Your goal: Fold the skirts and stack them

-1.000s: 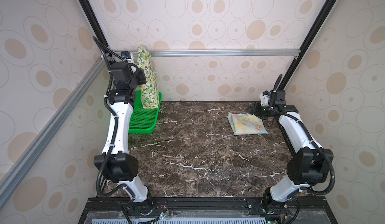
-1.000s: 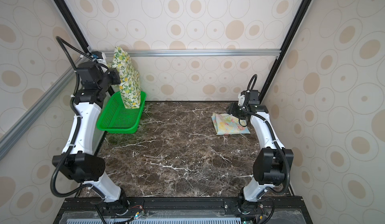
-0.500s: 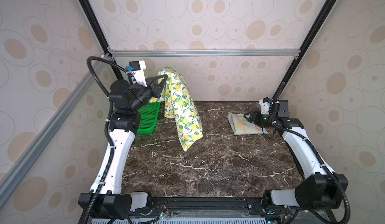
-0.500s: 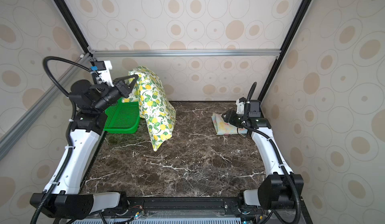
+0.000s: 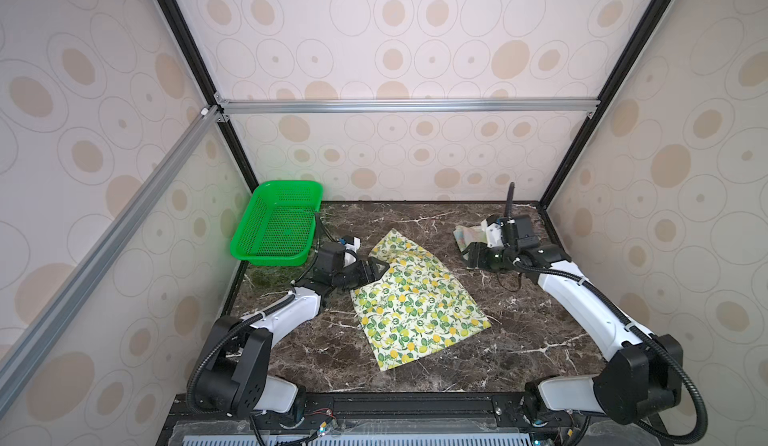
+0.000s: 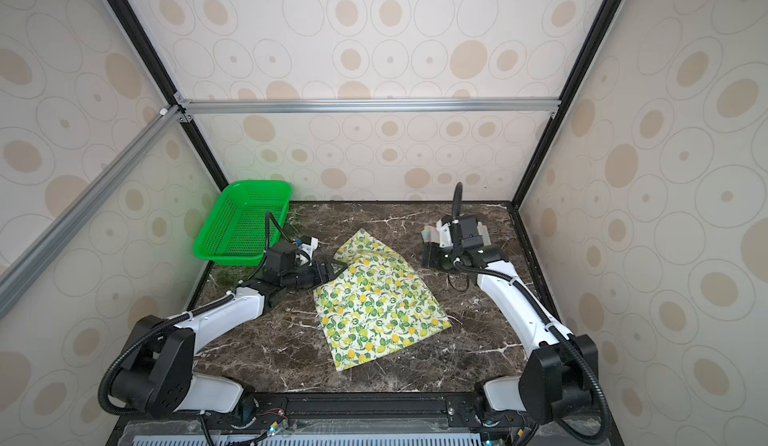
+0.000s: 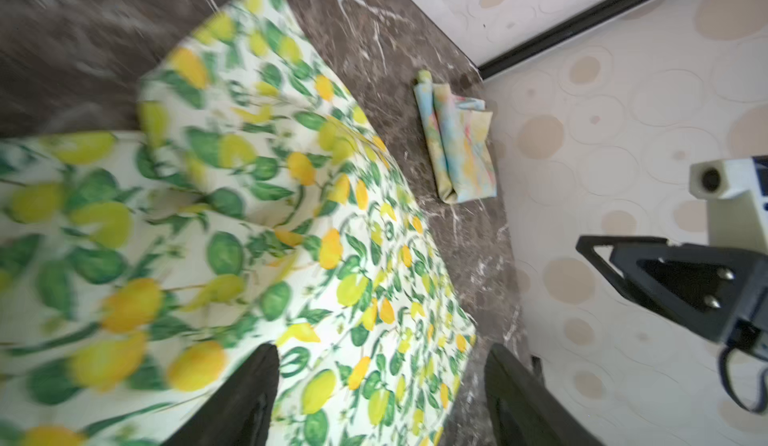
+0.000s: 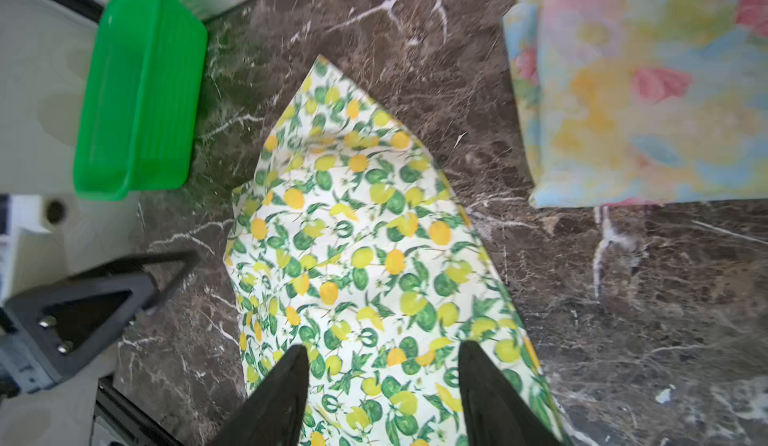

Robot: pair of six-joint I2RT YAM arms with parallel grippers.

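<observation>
The lemon-print skirt (image 5: 415, 302) (image 6: 374, 305) lies spread flat on the marble table, in the middle in both top views. My left gripper (image 5: 374, 270) (image 7: 382, 381) sits low at the skirt's left edge. Its jaws stand wide apart over the cloth and grip nothing. The pastel skirt (image 7: 457, 145) (image 8: 644, 91) lies folded at the back right; in a top view my right arm hides most of that pastel skirt (image 5: 465, 235). My right gripper (image 5: 471, 258) (image 8: 384, 365) hovers open between the two skirts, pointing at the lemon cloth.
A green mesh basket (image 5: 278, 228) (image 6: 245, 224) stands at the back left corner with nothing in it. Patterned walls and black frame posts close in the table (image 5: 519, 340) on three sides.
The left arm has swung the lemon skirt out of the basket, laid it on the table and opened its jaws. The right gripper has shifted forward and left off the pastel skirt.
</observation>
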